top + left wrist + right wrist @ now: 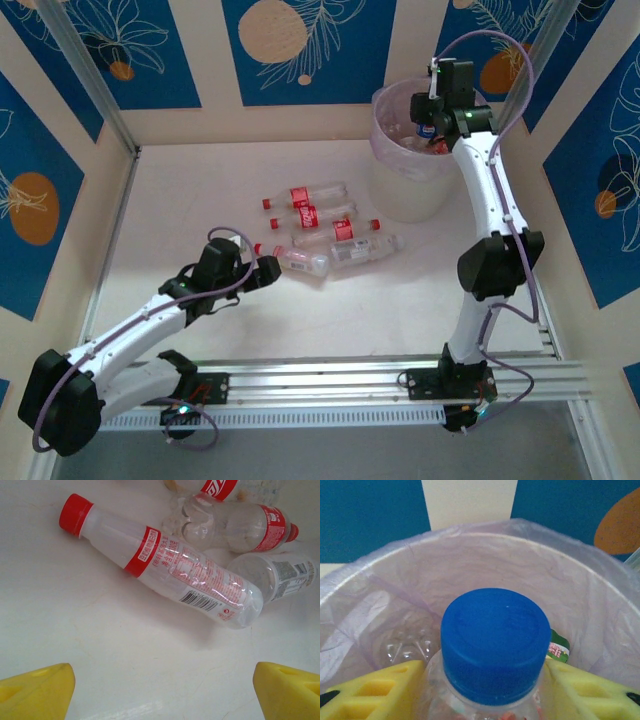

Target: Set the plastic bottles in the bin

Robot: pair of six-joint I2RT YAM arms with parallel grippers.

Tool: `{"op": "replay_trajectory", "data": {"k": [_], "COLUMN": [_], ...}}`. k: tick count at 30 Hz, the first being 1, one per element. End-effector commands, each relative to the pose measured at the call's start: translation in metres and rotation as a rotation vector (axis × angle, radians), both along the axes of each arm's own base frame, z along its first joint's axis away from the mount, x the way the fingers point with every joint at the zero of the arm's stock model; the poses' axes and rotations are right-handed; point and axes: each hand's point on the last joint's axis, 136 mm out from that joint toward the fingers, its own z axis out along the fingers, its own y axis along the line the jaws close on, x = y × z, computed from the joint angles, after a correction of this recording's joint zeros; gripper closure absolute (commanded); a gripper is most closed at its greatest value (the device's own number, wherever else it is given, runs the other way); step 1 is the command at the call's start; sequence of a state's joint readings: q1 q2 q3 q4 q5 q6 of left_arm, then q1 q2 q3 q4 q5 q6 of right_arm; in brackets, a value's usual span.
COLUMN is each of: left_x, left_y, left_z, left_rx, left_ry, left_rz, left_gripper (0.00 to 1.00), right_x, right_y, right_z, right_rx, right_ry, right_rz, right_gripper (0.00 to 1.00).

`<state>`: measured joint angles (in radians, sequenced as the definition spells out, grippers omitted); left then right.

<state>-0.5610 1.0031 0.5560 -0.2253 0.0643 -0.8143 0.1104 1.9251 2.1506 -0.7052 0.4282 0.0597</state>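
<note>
Several clear plastic bottles with red labels and caps lie in a loose cluster mid-table (330, 228). The nearest one (298, 261) lies tilted just ahead of my left gripper (266, 272). In the left wrist view this bottle (165, 567) is beyond the open gripper (162, 692), whose yellow fingertips (35, 692) are wide apart over bare table. My right gripper (432, 128) hangs over the bin (410, 195), shut on a clear bottle with a blue cap (495, 645). The bin's pale lilac liner (470, 555) surrounds it. A clear bottle (405, 647) and a green label (560, 647) lie inside.
White walls with blue panels enclose the table on three sides. The bin stands in the far right corner. An aluminium rail (330, 380) runs along the near edge by the arm bases. Bare table lies left of the bottles.
</note>
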Motion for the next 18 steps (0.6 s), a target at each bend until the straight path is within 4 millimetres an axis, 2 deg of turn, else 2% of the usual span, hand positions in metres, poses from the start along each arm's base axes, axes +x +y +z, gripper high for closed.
{"op": "replay_trajectory", "data": {"k": [1,10,14,18], "left_x": [0.000,-0.002,-0.002,-0.001], "left_y": [0.008,0.010,0.011,0.012], "left_z": [-0.005,-0.010,-0.012,-0.013], "left_rx": [0.021,0.037,0.038,0.040], "left_ry": [0.006,0.019,0.023,0.023], "left_rz": [0.031,0.036,0.040,0.043], "left_gripper": [0.09,0.09,0.09,0.10], "right_x": [0.001,0.011,0.012,0.014], "right_y": [-0.014,-0.022,-0.019,-0.016], "right_z": [-0.010,-0.067,-0.078,-0.080], "right_rx": [-0.007,0.150,0.278,0.400], "right_ry": [0.044,0.204,0.229,0.236], "right_rz": [-0.045,-0.057,-0.047,-0.046], "right_gripper": [0.45,0.44,0.42,0.41]}}
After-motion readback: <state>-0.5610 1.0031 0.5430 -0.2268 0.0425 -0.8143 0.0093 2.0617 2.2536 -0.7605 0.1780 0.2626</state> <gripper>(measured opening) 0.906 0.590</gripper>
